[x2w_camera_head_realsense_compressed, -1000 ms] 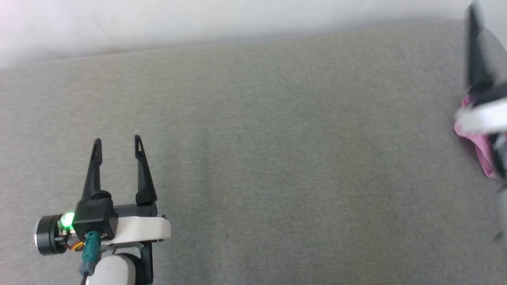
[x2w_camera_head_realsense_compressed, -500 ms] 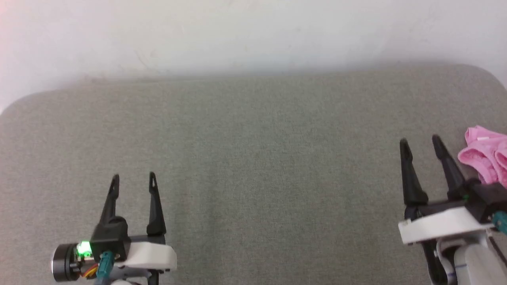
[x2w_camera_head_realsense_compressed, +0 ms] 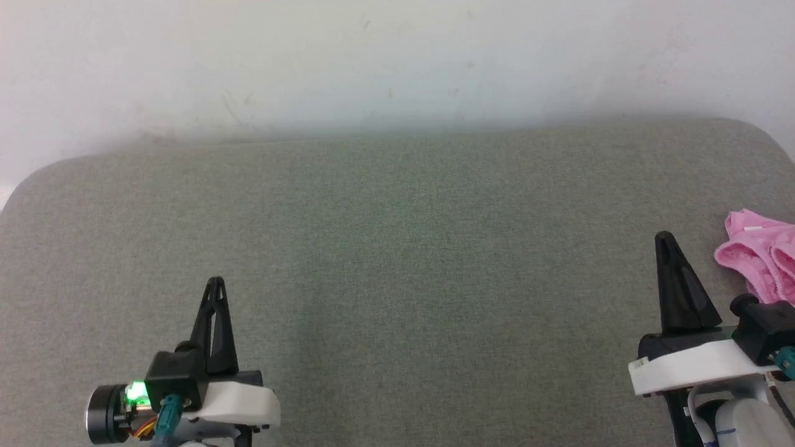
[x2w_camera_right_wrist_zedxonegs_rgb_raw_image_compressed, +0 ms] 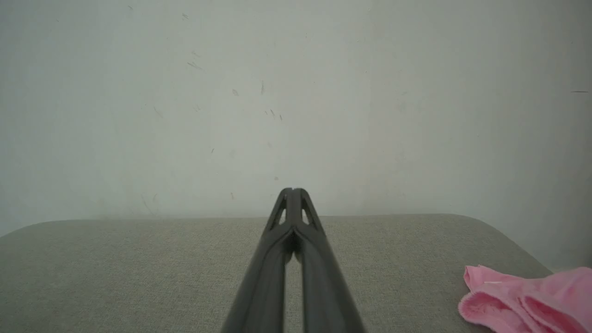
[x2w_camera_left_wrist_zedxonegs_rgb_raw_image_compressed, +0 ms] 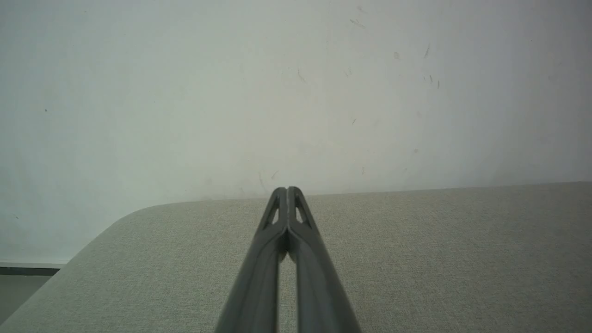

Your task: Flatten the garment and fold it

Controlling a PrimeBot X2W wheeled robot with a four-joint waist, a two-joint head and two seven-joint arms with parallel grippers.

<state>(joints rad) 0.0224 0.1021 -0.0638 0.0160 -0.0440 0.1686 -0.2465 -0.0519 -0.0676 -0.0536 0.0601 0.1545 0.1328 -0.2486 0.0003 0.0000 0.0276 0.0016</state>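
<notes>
Through my head camera, my left gripper sits low at the left over the grey cloth-covered surface, its two fingers pressed together into one dark spike with nothing between them. My right gripper sits low at the right, fingers likewise pinched together and empty. The garment lies bunched in a pink heap at the right edge of the surface, near my right gripper but apart from it and partly cut off by the frame; a small white label shows on top. Along my left wrist, the left gripper has its tips meeting, holding nothing, and points towards the pale wall. Along my right wrist, the right gripper shows the same, tips touching and bare, and the garment rests crumpled on the surface at the lower right, clear of my fingers.
</notes>
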